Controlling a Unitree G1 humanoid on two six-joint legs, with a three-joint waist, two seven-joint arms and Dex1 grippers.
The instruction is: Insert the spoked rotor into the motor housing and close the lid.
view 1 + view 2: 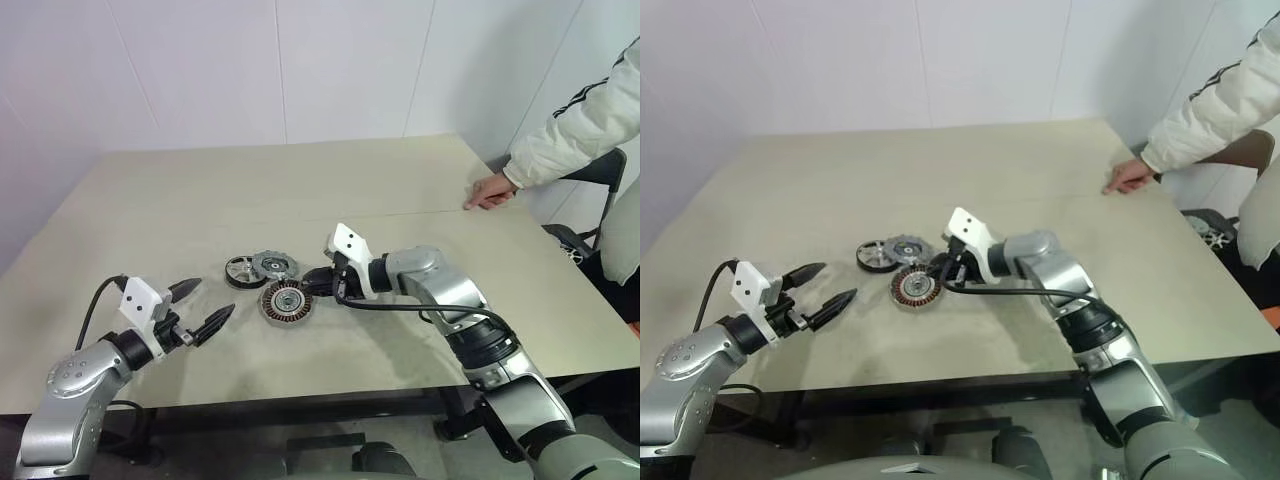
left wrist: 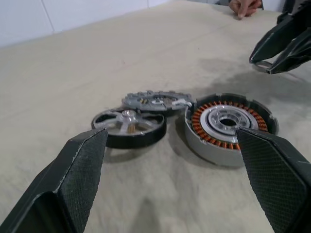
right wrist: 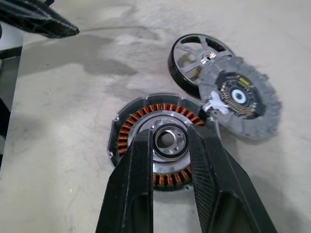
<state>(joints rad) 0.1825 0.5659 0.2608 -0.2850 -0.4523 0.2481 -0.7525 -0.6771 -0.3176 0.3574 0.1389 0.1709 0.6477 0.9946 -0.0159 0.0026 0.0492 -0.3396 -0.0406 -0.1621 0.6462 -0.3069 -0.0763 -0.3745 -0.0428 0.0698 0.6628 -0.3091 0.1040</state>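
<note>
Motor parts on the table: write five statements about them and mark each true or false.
1. The spoked rotor already sits inside the motor housing. False: it lies on the table beside the housing.
2. The left gripper is open and holds nothing. True.
3. The lid lies partly on the rotor's rim. True.
4. The right gripper grips the lid. False: it pinches a small metal ring over the housing's centre.
5. A person's hand rests on the table's far side. True.
</note>
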